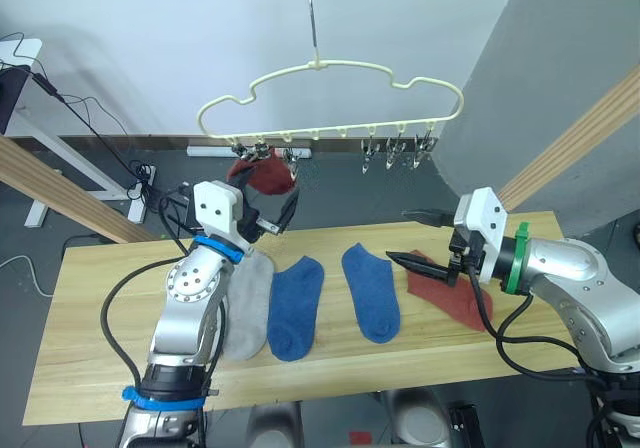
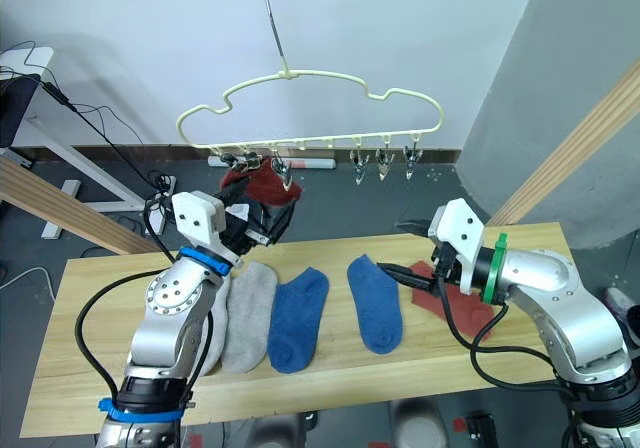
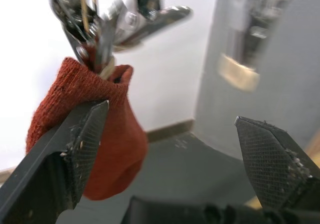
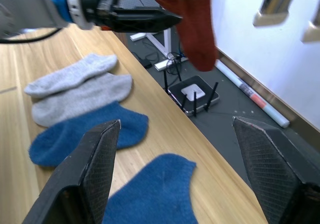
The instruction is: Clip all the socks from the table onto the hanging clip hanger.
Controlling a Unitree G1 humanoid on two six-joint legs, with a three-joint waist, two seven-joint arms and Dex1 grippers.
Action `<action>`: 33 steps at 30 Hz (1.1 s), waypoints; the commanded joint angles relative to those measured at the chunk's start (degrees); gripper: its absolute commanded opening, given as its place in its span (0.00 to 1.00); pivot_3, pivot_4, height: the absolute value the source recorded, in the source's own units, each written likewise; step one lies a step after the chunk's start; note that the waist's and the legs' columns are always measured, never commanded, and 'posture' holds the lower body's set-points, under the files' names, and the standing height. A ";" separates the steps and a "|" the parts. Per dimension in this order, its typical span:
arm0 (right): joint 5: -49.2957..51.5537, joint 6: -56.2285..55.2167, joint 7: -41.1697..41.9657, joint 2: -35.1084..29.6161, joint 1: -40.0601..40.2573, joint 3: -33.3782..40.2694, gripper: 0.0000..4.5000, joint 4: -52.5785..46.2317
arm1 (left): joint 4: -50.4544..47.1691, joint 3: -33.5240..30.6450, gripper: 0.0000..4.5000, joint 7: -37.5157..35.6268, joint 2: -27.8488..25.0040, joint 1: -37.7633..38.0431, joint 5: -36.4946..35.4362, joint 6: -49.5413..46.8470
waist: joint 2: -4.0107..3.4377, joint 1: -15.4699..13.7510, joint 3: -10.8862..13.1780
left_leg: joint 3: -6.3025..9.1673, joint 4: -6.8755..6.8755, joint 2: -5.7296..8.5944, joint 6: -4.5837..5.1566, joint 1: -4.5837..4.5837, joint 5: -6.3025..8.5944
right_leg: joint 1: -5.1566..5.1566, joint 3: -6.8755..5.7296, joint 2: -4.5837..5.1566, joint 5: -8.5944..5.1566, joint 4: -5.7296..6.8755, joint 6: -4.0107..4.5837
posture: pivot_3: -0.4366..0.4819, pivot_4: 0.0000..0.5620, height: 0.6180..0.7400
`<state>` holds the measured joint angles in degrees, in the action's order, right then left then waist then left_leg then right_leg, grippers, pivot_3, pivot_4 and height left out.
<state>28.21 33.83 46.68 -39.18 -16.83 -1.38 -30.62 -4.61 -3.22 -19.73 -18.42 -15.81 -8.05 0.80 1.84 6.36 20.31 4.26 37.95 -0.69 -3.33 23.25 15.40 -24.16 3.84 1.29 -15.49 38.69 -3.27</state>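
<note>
The pale-yellow clip hanger (image 1: 330, 93) hangs above the far edge of the table (image 1: 90, 368). One rust-red sock (image 1: 265, 175) dangles from a metal clip (image 3: 95, 39) at the hanger's left end. My left gripper (image 1: 275, 218) is open just below and beside that sock, one finger (image 3: 75, 149) close against the fabric. On the table lie two overlapping grey socks (image 4: 82, 98), two blue socks (image 1: 297, 306) (image 1: 371, 290) and a second rust-red sock (image 1: 450, 290). My right gripper (image 1: 415, 238) is open over the far end of that red sock, its lower finger well above it.
Several free metal clips (image 1: 400, 153) hang at the hanger's right end. Thick wooden beams slant at the left (image 1: 60, 188) and right (image 1: 570, 138). Cables and a white tube (image 1: 140, 183) lie on the floor beyond the table.
</note>
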 commanded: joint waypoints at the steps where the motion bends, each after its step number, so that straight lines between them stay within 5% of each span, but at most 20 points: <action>1: 1.98 0.66 -0.37 0.34 -0.57 0.77 0.83 -3.29 | 0.94 -2.26 1.00 2.62 -0.05 -0.96 2.05 4.75 | 0.01 0.03 0.00 | 0.01 0.01 0.00 0.00 0.00 0.00 | 0.00 -0.01 0.00 0.00 0.02 0.00 | 0.23 0.60 0.98; 20: 3.60 2.55 -1.25 0.40 -1.37 0.47 0.83 -4.91 | 3.01 -5.74 1.00 9.59 -2.50 -1.64 9.18 8.05 | 0.01 0.12 0.00 | 0.05 0.05 0.00 0.00 -0.01 -0.01 | 0.00 -0.07 0.04 0.00 0.14 0.00 | 0.22 0.60 0.98; 33: 4.52 3.47 -1.72 -0.32 -1.11 1.47 0.83 -6.12 | -12.03 -4.13 1.00 1.94 -1.20 9.69 -0.41 1.19 | 0.01 0.24 0.00 | 0.06 0.05 -0.07 0.00 -0.02 -0.01 | -0.01 -0.06 0.07 0.00 0.18 0.00 | 0.21 0.60 0.98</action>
<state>31.62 37.59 44.94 -38.98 -17.94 -1.28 -33.74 -12.88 -6.86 -17.15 -19.22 -7.08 -7.54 1.80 1.85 6.60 20.31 4.31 38.01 -0.74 -3.33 23.22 15.39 -24.16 3.78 1.36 -15.49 38.87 -3.27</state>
